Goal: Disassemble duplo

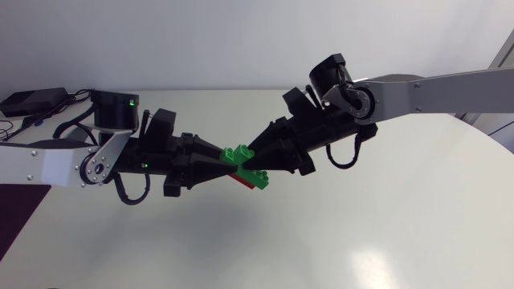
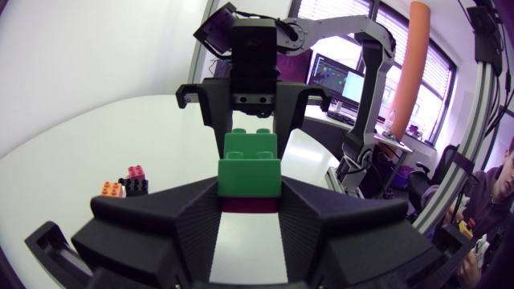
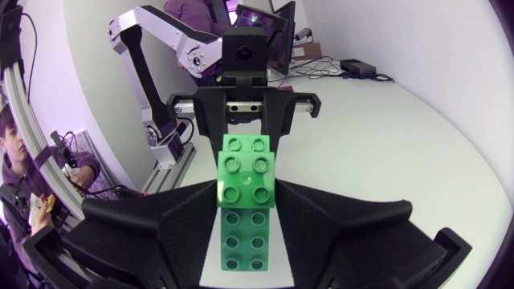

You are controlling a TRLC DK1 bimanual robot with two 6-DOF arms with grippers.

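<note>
Right now the duplo stack (image 1: 241,156), green bricks over a red one, is held over the middle of the table (image 1: 385,233), pinched from opposite ends so its layers can be pulled apart. My left claw (image 1: 227,163) meets it from nine o'clock and my right claw (image 1: 254,160) from two, both clamped on the stack. Which layer each holds, I cannot quite tell.
</note>
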